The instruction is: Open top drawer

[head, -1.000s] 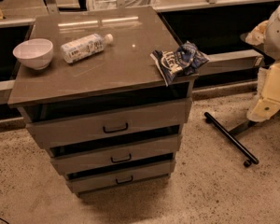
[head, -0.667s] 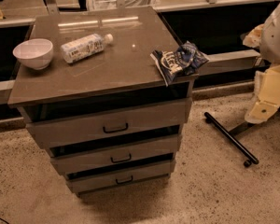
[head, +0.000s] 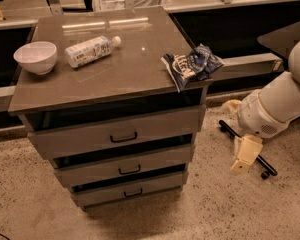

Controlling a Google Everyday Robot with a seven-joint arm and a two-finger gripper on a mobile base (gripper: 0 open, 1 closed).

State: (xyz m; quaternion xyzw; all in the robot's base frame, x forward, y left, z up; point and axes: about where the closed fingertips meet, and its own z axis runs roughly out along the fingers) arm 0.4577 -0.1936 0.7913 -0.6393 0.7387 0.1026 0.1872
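Note:
The top drawer (head: 115, 131) is the tallest and widest of three grey-brown fronts under the cabinet top, with a small black loop handle (head: 123, 137) at its centre. It stands out slightly from the cabinet, with a dark gap above it. My gripper (head: 243, 158) hangs low at the right, well to the right of the drawer fronts and below the cabinet top, at the end of the white arm (head: 272, 109). It touches nothing.
On the cabinet top (head: 135, 69) lie a white bowl (head: 35, 57), a plastic bottle on its side (head: 90, 49) and a blue snack bag (head: 191, 64) at the right edge. Two shorter drawers (head: 127, 166) sit below. A black stand leg (head: 245, 146) lies on the speckled floor.
The arm has swung down and leftward, bringing the gripper lower and closer to the cabinet's right side. The drawers and the things on top have not moved.

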